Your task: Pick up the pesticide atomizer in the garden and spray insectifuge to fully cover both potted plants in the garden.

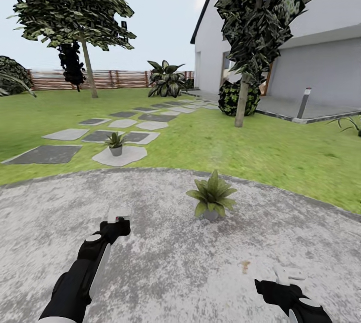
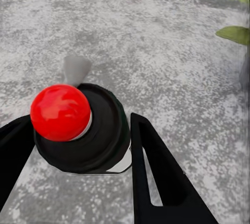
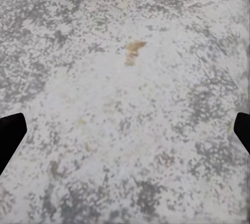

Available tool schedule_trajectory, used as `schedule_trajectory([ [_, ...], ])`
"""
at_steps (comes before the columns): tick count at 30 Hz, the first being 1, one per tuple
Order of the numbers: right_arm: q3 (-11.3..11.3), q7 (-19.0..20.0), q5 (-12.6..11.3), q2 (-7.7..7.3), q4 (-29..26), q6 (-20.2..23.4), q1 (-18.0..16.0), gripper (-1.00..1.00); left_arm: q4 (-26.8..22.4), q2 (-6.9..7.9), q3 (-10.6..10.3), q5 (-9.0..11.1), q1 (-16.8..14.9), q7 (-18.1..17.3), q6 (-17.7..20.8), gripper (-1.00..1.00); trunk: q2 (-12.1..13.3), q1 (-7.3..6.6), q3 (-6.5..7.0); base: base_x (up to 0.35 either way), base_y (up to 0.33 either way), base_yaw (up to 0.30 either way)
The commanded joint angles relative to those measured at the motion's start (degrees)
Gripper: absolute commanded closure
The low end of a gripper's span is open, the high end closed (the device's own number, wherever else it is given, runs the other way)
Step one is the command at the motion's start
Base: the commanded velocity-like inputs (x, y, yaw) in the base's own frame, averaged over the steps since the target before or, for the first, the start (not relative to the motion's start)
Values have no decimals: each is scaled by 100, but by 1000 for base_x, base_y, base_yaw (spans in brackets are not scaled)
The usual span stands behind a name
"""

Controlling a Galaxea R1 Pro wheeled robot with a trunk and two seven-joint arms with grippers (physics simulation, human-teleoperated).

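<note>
Two plants unsprayed; atomizer held in left gripper, facing the lawn

Head view: the pesticide atomizer [image 1: 118, 214] is carried in the left gripper [image 1: 119, 225], low over the round patio [image 1: 165, 268]. It is judged to be held there so that its nozzle can be brought to bear on the nearer potted plant [image 1: 212, 196], which stands on the patio ahead and to the right of the atomizer. The farther potted plant [image 1: 116, 142] sits on a stepping stone [image 1: 120, 156] on the lawn [image 1: 240, 142], beyond the patio and well apart from the atomizer. The right gripper [image 1: 285, 279] hangs low at the right.

Left wrist view: the bottle's dark round top and red knob [image 2: 60, 112] are seen clamped between the two black fingers [image 2: 156, 172]. A leaf tip of the near plant shows at the edge.

Right wrist view: the fingertips [image 3: 10, 133] are set wide apart over bare paving, with nothing between them; this arm is judged idle. A small brown mark [image 3: 133, 52] lies on the paving.
</note>
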Motion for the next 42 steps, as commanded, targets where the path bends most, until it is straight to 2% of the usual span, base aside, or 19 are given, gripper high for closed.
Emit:
schedule_trajectory([
  [1, 3, -1, 13, 1, -8, 26, -1, -100, -8, -5, 9, -26, -2, -11, 30, 100, 0, -3, 18, 0, 0, -66],
  [42, -5, -1, 25, -6, -17, 26, -1, -100, -12, -4, 9, -26, -2, -11, 29, 100, 1605, -884, 759, 0, 0, -2],
])
